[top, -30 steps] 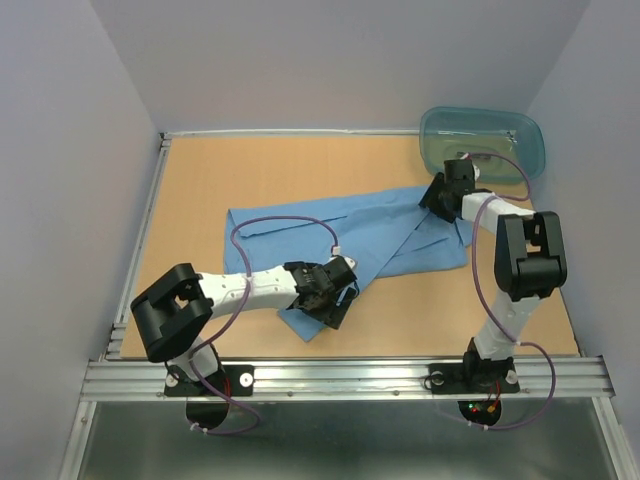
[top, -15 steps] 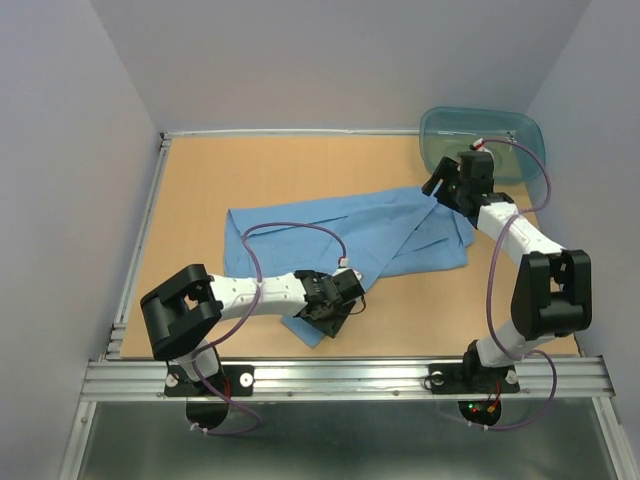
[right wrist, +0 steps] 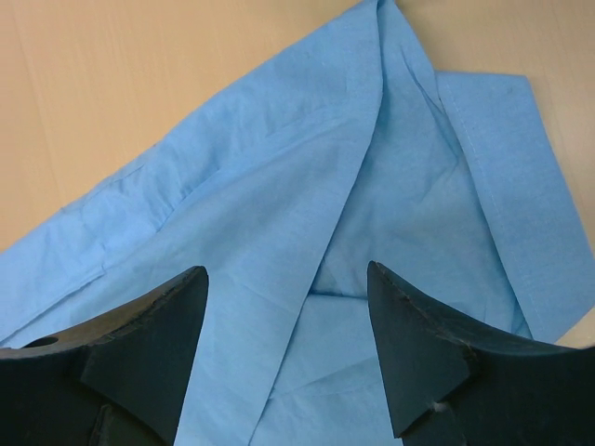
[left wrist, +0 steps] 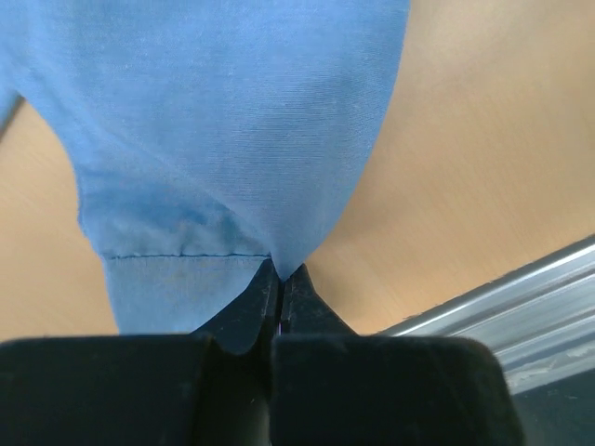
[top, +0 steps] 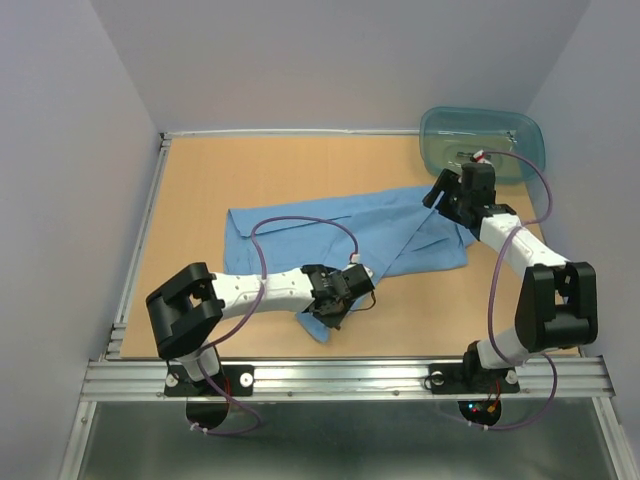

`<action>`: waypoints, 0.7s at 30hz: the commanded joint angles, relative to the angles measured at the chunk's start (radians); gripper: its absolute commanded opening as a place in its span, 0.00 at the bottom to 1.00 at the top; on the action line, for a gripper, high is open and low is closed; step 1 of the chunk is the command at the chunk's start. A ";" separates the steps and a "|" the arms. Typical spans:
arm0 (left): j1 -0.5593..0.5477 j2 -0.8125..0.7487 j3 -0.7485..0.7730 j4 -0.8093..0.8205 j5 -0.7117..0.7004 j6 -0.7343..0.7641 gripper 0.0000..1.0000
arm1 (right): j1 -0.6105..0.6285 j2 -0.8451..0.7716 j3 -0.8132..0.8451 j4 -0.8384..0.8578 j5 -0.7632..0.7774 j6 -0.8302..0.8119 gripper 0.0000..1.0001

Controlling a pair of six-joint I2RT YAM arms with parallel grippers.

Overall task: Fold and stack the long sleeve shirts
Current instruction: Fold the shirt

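Since the earlier frame, the left end effector (top: 337,310) has been shifted slightly nearer and to the right, and its jaws have been brought together from a wide spread. The right arm's elbow has been lowered and swung out to the right, while the right end effector (top: 441,192) has been raised. The near tip of the light blue long sleeve shirt (top: 300,228) has been drawn a little to the right.

The shirt is spread across the middle of the table (top: 250,165), running from the left-centre to the right side, with a narrow tongue of cloth reaching toward the near edge. That tongue is pinched by the clenched left end effector: in the left wrist view the black fingertips (left wrist: 265,290) are seen pressed together on the fabric edge, just beside a stitched seam (left wrist: 177,253). An aluminium rail (left wrist: 521,288) at the table's near edge is seen at the lower right of that view.

The right end effector is held over the far right part of the shirt, released, with its jaws spread wide and nothing between them. In the right wrist view, layered folds of blue cloth are seen beneath the parted fingers (right wrist: 139,334); whether the cloth is touched cannot be told.

A translucent teal tub (top: 530,135) is placed at the far right corner of the table, just beyond the right wrist and apart from the shirt.
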 commanded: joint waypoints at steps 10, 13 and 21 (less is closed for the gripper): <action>-0.014 -0.112 0.330 0.012 0.324 0.343 0.00 | -0.008 -0.098 0.047 0.030 0.005 -0.060 0.75; -0.025 -0.071 0.429 -0.041 0.370 0.429 0.00 | -0.008 -0.055 0.106 0.029 -0.075 -0.102 0.75; -0.029 0.023 0.662 -0.056 0.537 0.486 0.00 | -0.006 0.045 0.231 -0.002 -0.259 -0.155 0.75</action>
